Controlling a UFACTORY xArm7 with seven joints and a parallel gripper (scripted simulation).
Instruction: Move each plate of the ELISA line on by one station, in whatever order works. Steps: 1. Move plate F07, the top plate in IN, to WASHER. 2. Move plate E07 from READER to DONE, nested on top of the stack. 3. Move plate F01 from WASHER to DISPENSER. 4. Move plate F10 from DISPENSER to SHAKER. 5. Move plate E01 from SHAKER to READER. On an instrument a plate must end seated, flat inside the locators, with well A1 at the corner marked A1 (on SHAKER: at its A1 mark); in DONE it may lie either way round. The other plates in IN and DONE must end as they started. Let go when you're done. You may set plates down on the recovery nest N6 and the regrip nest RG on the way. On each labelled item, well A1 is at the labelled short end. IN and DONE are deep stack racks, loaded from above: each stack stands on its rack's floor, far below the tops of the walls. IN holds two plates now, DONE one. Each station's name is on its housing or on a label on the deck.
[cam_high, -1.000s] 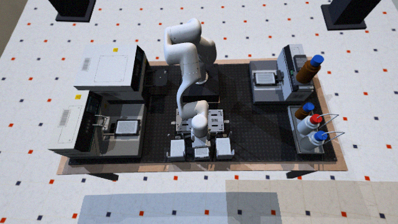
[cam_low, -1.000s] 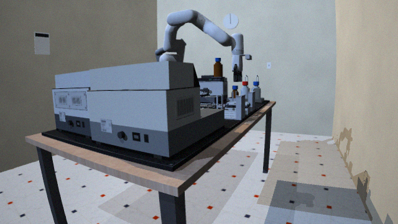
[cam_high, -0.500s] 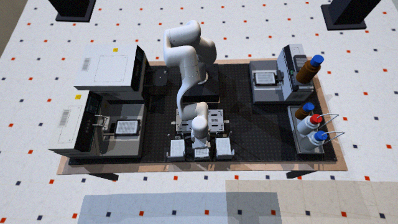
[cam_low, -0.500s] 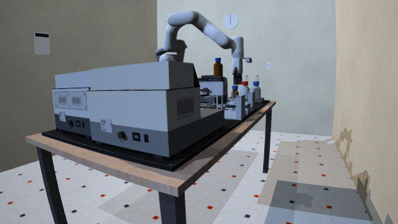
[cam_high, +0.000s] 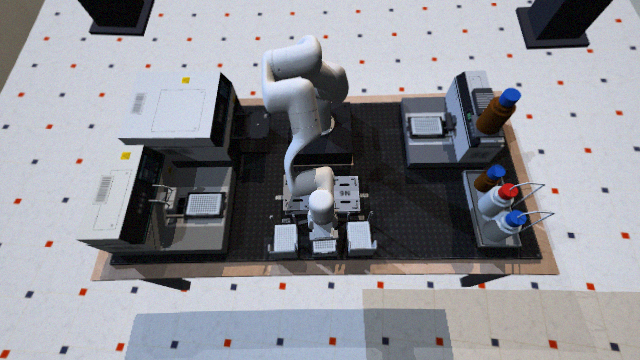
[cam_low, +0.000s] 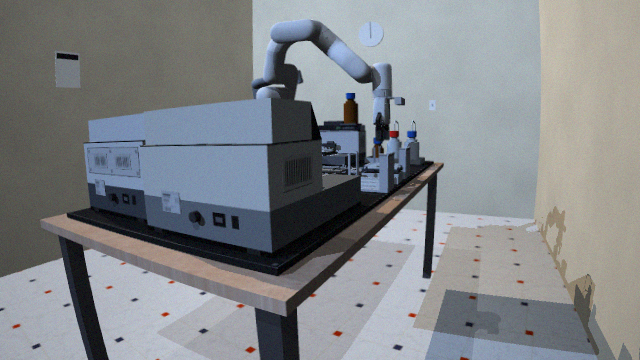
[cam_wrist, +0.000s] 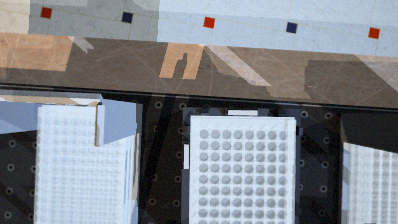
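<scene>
My gripper is open and empty. It hangs straight above a white well plate that lies flat on a low station at the front middle of the deck. The wrist view looks down on this plate, and my fingers are out of that view. A tall rack stands on each side of it, holding the left plate and the right plate. Another plate sits on the front left instrument. One more plate sits on the right instrument. I cannot read the plate labels.
The N6 nest lies just behind my wrist. Two big instrument housings fill the left side. A brown bottle and wash bottles stand at the right. The table's front edge is close ahead.
</scene>
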